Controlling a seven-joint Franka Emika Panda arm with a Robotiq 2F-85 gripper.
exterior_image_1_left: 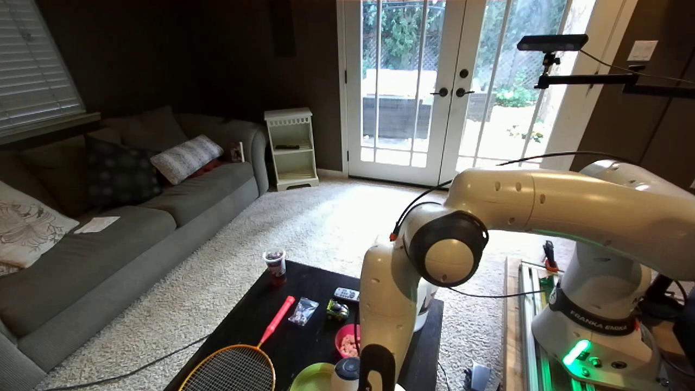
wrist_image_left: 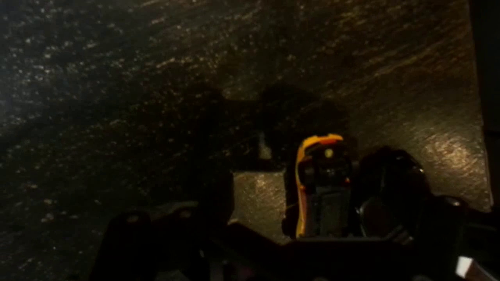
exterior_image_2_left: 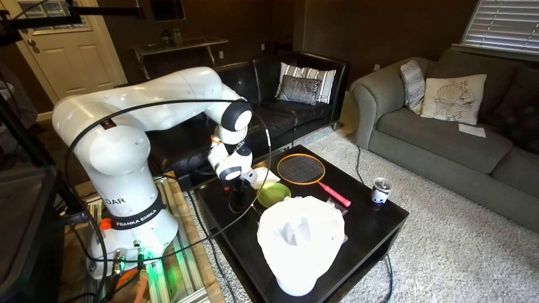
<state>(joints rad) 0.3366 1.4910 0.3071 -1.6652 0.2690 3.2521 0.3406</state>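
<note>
Where fingers (wrist_image_left: 390, 175) hang, bowl (exterior_image_2_left: 273, 195) sits nearby.

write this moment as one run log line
jaws: open | nearest: yellow toy, between them | on table: green bowl, racket, cup

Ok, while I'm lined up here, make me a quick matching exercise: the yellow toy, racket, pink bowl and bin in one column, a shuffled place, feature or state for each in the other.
Things:
1. Yellow toy
2. Racket
3. Pink bowl
4. Bin

Places, features or states:
A. Has a reddish handle
B. Lined with a white bag
C. Within the open claw, in the wrist view
D. Holds tan pieces

Right pairs: 1-C; 2-A; 3-D; 4-B
</note>
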